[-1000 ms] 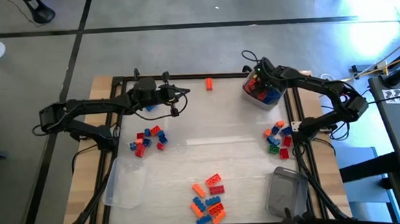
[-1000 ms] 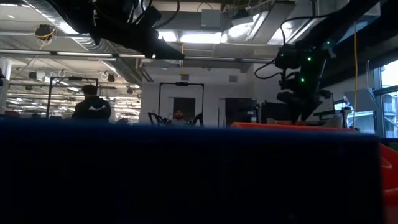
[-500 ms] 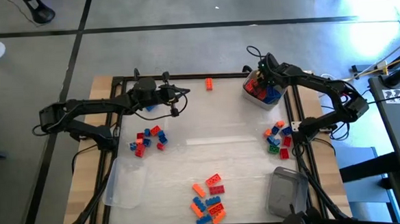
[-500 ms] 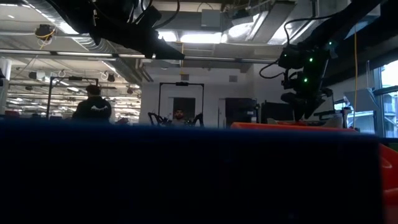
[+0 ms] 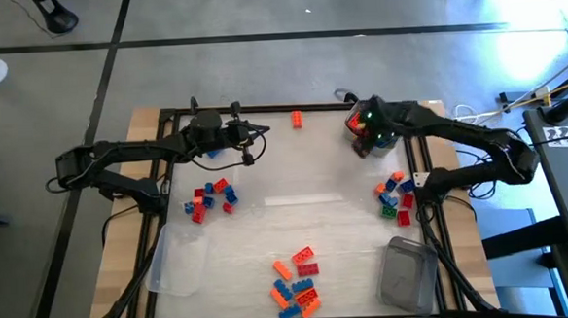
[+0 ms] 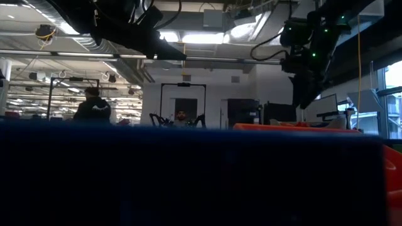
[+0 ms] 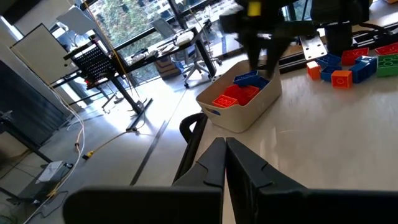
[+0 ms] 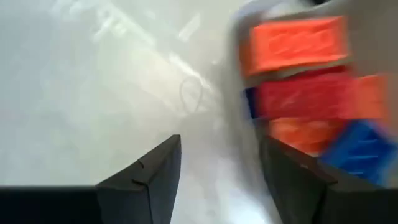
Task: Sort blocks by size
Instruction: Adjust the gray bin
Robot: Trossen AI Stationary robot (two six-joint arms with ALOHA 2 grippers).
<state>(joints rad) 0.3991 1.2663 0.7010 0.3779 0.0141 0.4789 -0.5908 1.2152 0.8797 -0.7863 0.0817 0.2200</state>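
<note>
Several blocks (image 5: 396, 193) lie centre-right of the high view. Right gripper (image 8: 217, 165): fingers apart, empty, beside the tub (image 7: 239, 102). Left gripper (image 7: 225, 158): fingers together, upper left. Clear the tub rim before descending.

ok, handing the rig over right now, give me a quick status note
Right gripper: fingers open, empty, above the near rim of the tub at the far right.
Left gripper: fingers shut, empty, waiting at the far left.
Done: some red, orange and blue blocks are in that tub.
Left: piles at left, right and front, plus one orange block at the far edge.
</note>
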